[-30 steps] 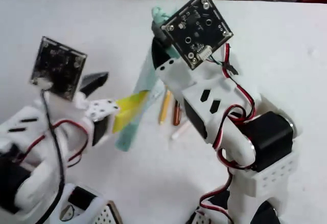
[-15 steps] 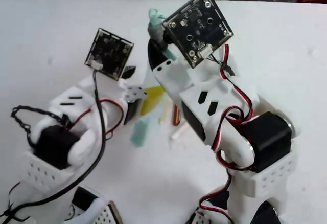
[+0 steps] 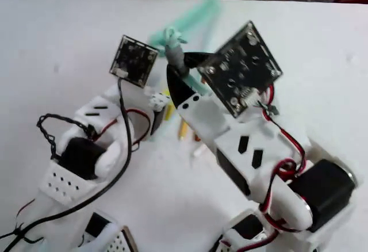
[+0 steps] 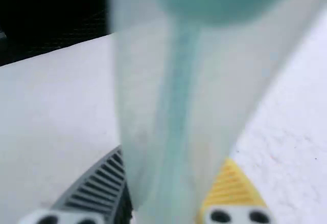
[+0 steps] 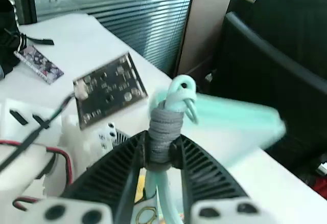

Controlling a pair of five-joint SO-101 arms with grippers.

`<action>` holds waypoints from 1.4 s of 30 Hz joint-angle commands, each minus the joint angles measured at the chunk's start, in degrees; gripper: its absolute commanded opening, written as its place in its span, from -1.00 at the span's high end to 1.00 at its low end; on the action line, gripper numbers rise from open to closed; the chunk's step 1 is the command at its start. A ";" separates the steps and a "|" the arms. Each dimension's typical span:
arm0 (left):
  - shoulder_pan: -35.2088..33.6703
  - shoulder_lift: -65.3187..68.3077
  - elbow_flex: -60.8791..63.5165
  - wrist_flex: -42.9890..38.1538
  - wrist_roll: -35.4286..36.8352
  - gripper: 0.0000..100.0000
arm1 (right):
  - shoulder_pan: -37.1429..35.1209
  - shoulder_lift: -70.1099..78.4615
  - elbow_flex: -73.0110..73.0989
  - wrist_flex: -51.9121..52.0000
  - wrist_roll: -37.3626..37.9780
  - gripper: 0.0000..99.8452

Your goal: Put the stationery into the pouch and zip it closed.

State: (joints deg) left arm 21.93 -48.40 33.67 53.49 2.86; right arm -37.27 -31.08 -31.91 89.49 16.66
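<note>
Right tool (image 5: 162,151) is clamped on the grey-wrapped zip pull (image 5: 163,129) of the mint pouch (image 5: 232,124), which is held up above the desk (image 3: 63,39). Left tool (image 4: 168,206) pinches the pouch body between its fingers. Pens (image 3: 183,130) lie on the desk between the arms.

White table (image 3: 57,33), window blinds (image 5: 127,4), dark chair (image 5: 286,55)

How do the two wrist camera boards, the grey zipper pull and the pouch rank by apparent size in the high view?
1. right arm's camera board, though it may simply sit nearer the camera
2. left arm's camera board
3. grey zipper pull
Unranked: the pouch, blurred and partly hidden.
</note>
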 commanded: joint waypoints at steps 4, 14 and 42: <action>0.57 -1.19 0.44 0.44 0.70 0.95 | 3.12 2.59 -1.76 1.98 -0.09 0.97; 0.92 -10.59 4.40 5.19 1.05 0.95 | 12.70 7.16 -2.02 1.63 -0.09 0.97; 6.55 -56.04 42.11 5.63 -3.43 0.95 | -4.62 -1.10 18.11 8.04 0.35 0.97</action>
State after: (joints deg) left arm 26.51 -102.46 75.43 59.03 0.66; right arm -40.18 -29.32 -19.78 96.88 16.66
